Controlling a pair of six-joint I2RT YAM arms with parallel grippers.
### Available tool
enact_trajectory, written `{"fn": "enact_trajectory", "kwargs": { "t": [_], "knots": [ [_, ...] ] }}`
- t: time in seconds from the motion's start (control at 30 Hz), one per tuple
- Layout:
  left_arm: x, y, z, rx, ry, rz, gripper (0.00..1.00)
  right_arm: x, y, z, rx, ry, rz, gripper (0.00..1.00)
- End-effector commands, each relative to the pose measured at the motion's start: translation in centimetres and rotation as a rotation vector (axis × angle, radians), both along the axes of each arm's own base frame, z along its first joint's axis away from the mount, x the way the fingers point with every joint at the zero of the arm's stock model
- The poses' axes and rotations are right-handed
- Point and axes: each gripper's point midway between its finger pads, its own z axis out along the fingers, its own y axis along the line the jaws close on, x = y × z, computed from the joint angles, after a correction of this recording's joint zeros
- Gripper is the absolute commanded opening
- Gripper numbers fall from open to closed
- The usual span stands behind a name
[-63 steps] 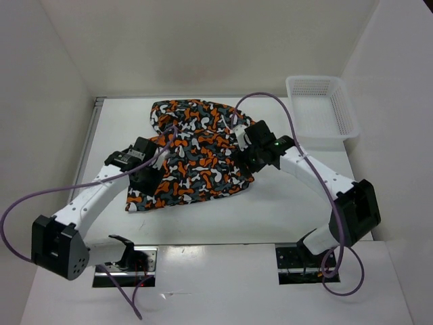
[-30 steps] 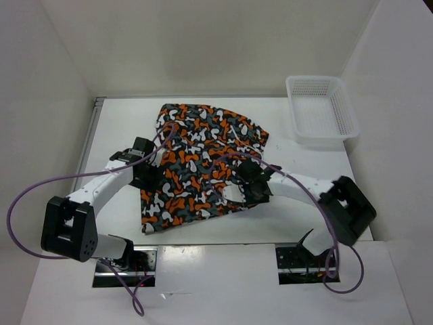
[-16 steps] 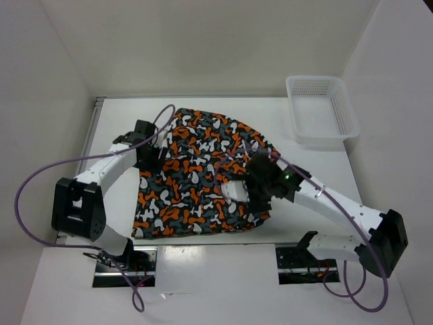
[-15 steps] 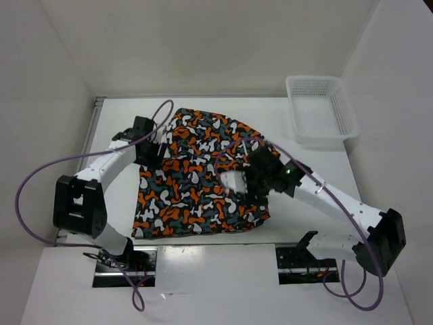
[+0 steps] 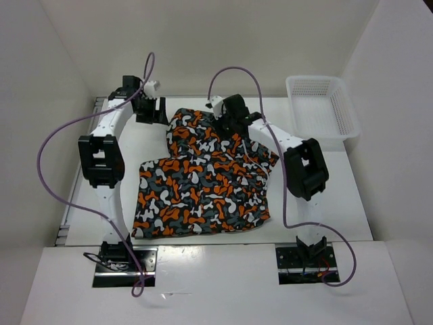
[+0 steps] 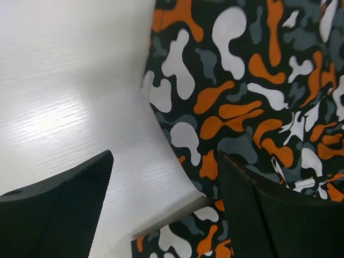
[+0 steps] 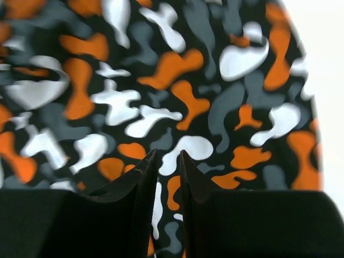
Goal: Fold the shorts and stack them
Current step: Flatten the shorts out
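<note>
The shorts (image 5: 203, 183) lie spread flat in the middle of the table, print of orange, white, grey and black. My left gripper (image 5: 152, 112) is at the far left, beside the shorts' far left corner. In the left wrist view it (image 6: 164, 161) is wide open and empty, over bare table at the shorts' edge (image 6: 242, 80). My right gripper (image 5: 226, 122) is over the far edge of the shorts. In the right wrist view its jaws (image 7: 167, 156) stand almost together with a thin slit, just above the flat cloth (image 7: 161, 80). I see nothing clamped.
A white mesh basket (image 5: 318, 79) stands at the far right of the white table (image 5: 304, 196). White walls close in the back and both sides. Purple cables loop above both arms.
Both arms have reached to the far side: the left to the far left corner, the right from the shorts' middle to their far edge.
</note>
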Motion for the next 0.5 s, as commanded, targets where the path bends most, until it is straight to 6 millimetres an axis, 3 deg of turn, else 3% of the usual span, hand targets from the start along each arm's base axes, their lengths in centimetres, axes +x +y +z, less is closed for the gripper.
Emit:
{"fn": "enact_trajectory", "kwargs": {
  "t": [0.0,0.17,0.27,0.37,0.4,0.47],
  "knots": [
    [-0.6,-3.8,-2.7,-0.023,0.091,-0.084,0.85,3.0,-0.3,1.3,0.109,-0.011,-0.159,0.28],
    [1.0,-3.7,-5.7,0.015,0.102,-0.069,0.89,5.3,-5.0,-3.4,0.009,0.01,-0.351,0.23],
    [0.7,-5.3,-8.2,-0.007,0.148,-0.106,0.91,4.1,-5.6,-5.2,-0.031,0.046,-0.341,0.23],
    [0.4,-5.8,-9.2,-0.006,0.167,-0.115,0.91,3.2,-5.8,-6.3,-0.039,0.083,-0.343,0.23],
    [0.0,-5.7,-10.7,-0.005,0.2,-0.115,0.89,3.0,-6.1,-6.9,-0.052,0.091,-0.349,0.23],
    [-0.2,-6.2,-11.2,-0.031,0.213,-0.13,0.83,2.8,-6.6,-7.3,-0.076,0.089,-0.357,0.23]
  ]
}}
